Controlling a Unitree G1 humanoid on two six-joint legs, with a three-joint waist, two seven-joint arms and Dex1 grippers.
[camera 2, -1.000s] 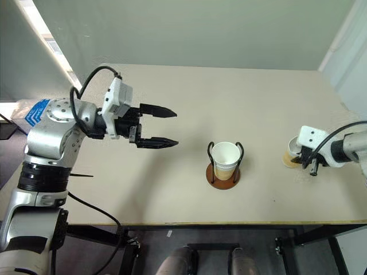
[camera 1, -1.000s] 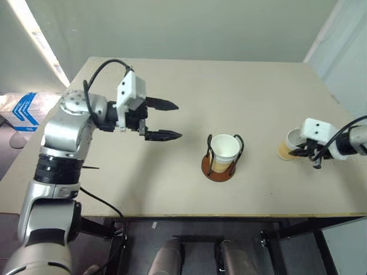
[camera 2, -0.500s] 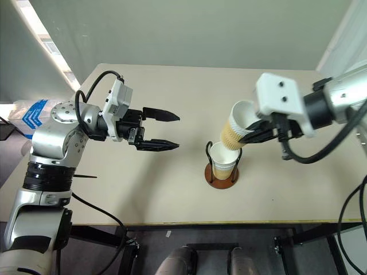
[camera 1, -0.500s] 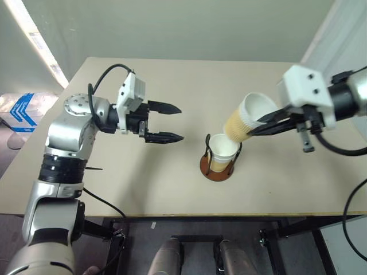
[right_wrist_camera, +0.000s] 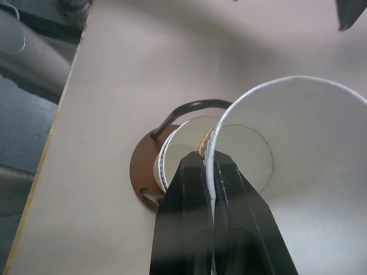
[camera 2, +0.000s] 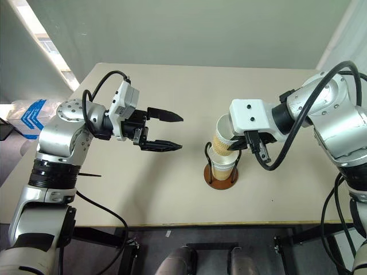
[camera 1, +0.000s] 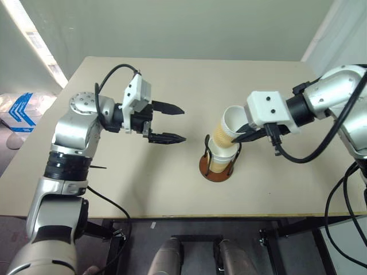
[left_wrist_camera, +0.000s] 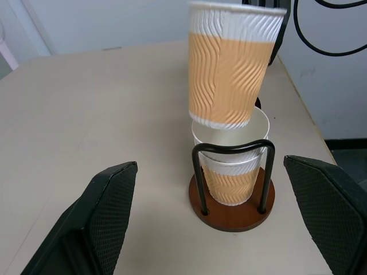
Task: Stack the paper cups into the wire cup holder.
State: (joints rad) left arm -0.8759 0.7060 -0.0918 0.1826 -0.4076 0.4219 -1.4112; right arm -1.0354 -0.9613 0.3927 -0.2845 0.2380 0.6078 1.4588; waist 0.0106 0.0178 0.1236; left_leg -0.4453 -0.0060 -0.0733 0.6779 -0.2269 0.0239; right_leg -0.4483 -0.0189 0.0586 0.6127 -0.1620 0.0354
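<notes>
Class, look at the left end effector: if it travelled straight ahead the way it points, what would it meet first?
Probably the paper cup held by the right end effector; the left end effector points right at it, though depth is uncertain.

The setting is a plain indoor test room or robotics lab, not a home. Indicators: a bare beige table (camera 1: 172, 74) on a black metal frame (camera 1: 189, 229), standing against an unadorned pale green-grey wall (camera 1: 189, 28); a blue-and-white printed package (camera 1: 23, 110) on the floor beside the table; exposed black cables (camera 2: 338, 223) hanging at the table's right edge.
</notes>
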